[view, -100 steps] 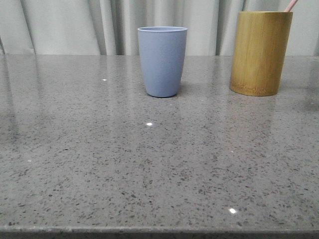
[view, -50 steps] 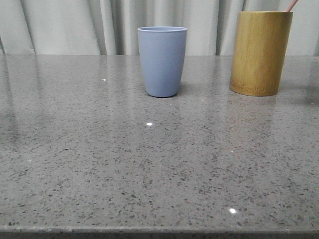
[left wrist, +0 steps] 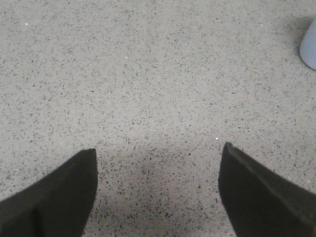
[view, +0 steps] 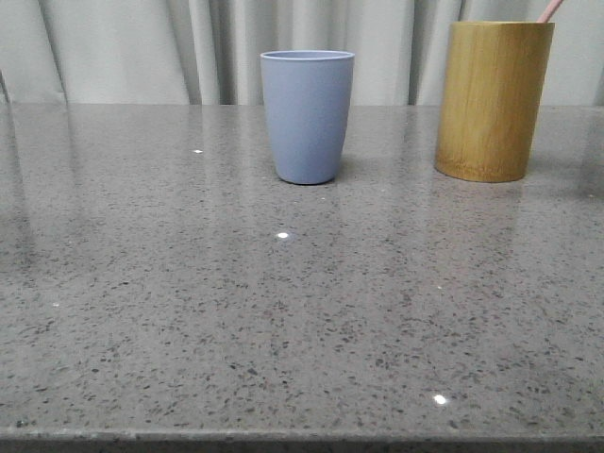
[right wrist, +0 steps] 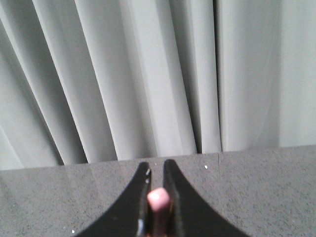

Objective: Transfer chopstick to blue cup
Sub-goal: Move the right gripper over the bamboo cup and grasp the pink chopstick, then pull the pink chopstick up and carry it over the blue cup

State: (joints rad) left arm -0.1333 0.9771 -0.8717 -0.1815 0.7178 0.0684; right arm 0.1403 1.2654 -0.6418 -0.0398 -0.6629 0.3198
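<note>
The blue cup [view: 308, 115] stands upright at the back middle of the grey table; its edge [left wrist: 309, 45] also shows in the left wrist view. A pale pink chopstick [view: 550, 9] pokes out above the bamboo cylinder [view: 494, 100] at the back right. In the right wrist view the chopstick's pink end [right wrist: 159, 201] sits squeezed between the black fingers, so my right gripper [right wrist: 157, 170] is shut on it, facing the curtain. My left gripper [left wrist: 158, 153] hovers over bare table, open, with nothing between its fingers [left wrist: 59, 197].
Grey pleated curtains [view: 142, 47] hang behind the table's far edge. The speckled stone tabletop [view: 283, 311] stretches wide in front of both containers, and its front edge runs along the bottom of the front view.
</note>
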